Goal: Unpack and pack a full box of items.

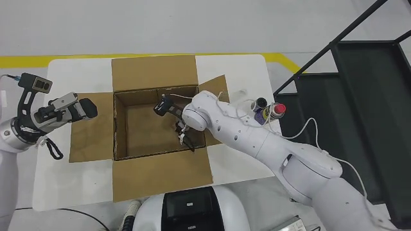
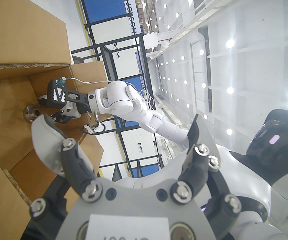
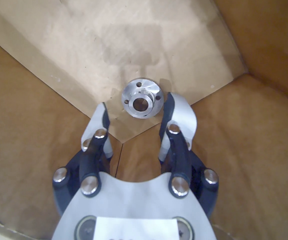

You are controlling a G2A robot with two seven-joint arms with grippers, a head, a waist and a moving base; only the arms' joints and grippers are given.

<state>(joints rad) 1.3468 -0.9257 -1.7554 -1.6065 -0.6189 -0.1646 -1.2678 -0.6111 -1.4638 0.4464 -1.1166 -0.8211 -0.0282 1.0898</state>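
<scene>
An open cardboard box [image 1: 119, 125] sits in the middle of the white table [image 1: 77, 70] with its flaps spread out. On the box floor near a corner lies a shiny metal flange hub [image 3: 142, 99], also seen from the side as the hub [image 2: 31, 113]. My right gripper [image 3: 137, 101] is down inside the box, open, one finger on each side of the hub and not closed on it. In the top view the right gripper [image 1: 185, 138] is at the box's right wall. My left gripper [image 1: 87, 108] hovers open and empty over the left flap; its fingers [image 2: 46, 136] point toward the box.
Two spray cans, one with a dark cap [image 1: 260, 105] and one with a red cap [image 1: 277, 110], stand on the table to the right of the box. A dark metal stair frame [image 1: 359, 77] rises beyond the table's right edge.
</scene>
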